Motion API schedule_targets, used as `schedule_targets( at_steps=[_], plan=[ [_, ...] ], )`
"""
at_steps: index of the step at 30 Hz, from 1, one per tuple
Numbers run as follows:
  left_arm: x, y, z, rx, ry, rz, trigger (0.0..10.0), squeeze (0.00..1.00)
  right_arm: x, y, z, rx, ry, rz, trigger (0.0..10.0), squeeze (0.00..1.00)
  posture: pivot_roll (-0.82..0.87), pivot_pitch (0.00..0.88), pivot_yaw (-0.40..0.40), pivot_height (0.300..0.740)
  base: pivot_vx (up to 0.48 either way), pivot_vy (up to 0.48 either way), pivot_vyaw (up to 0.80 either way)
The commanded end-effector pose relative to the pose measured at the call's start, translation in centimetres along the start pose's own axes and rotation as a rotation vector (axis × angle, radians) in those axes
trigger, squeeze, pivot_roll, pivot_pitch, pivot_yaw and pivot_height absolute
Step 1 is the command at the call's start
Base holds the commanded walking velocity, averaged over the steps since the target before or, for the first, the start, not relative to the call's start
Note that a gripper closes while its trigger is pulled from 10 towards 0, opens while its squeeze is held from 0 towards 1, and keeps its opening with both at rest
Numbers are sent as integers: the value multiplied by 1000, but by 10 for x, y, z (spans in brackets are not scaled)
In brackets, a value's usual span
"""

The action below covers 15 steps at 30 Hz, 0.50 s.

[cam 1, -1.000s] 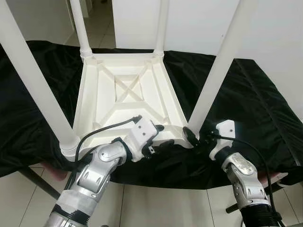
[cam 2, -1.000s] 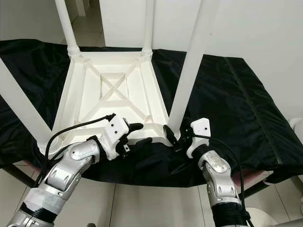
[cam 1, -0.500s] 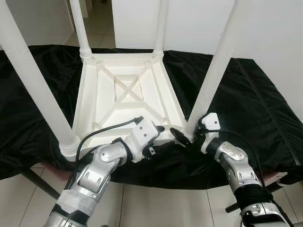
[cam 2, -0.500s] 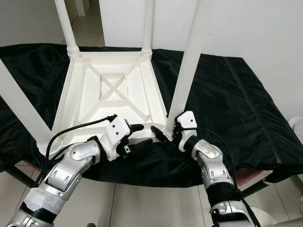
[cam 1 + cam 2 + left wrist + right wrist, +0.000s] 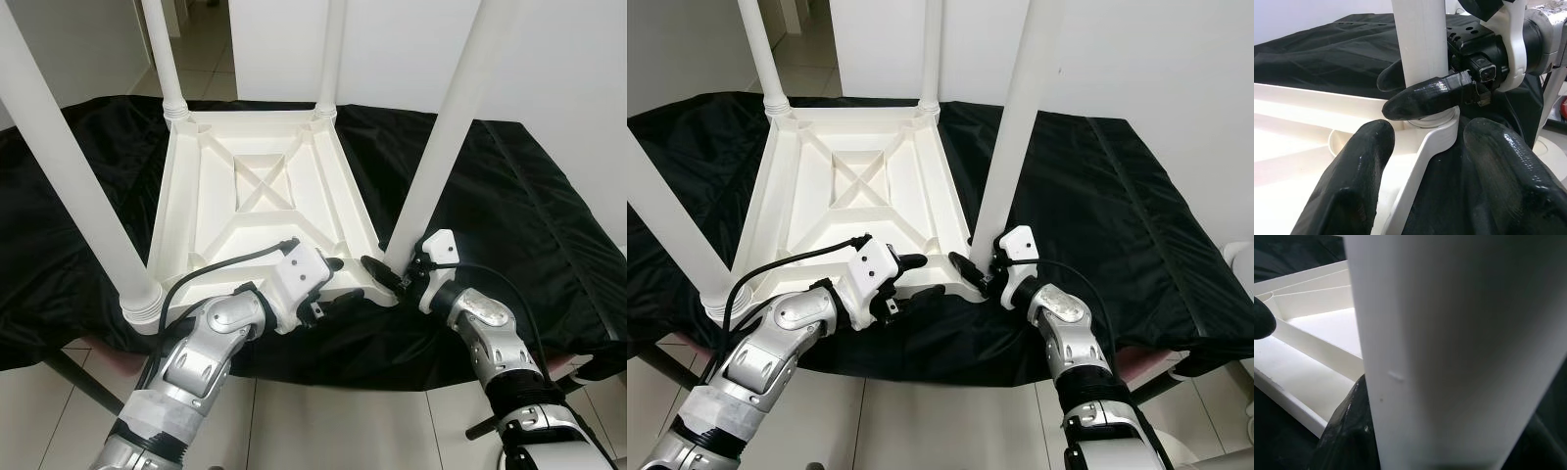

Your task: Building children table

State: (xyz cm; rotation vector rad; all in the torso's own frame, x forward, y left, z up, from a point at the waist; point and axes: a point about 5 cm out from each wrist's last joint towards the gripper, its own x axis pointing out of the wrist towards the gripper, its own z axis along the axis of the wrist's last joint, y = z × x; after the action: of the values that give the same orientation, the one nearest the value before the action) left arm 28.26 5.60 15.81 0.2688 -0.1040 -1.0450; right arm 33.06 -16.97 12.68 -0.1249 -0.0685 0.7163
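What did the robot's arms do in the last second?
The right gripper moved in from beside the near right leg and closed its fingers around its base. The left gripper stayed at the upturned table's front edge.

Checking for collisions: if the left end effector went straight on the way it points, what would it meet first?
Probably the right end effector's finger in front of the near-right table leg, which it already straddles at its socket; depth is uncertain.
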Motion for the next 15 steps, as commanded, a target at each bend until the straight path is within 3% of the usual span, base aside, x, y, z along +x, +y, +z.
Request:
schedule_targets(
  at_steps=[1,8,15],
  plan=[
    [1,0,0,14,4,1,10000,0,-2,1,-7,9,34,0,10000,0,20,48,-35,740,0,0,0],
    [2,1,0,17,4,5,10000,0,1,4,-1,31,-7,-56,10000,0,17,48,-38,740,0,0,0],
    [1,-1,-5,35,25,4,10000,0,6,19,7,8,-44,-156,10000,0,11,55,-41,740,0,0,0]
  ],
)
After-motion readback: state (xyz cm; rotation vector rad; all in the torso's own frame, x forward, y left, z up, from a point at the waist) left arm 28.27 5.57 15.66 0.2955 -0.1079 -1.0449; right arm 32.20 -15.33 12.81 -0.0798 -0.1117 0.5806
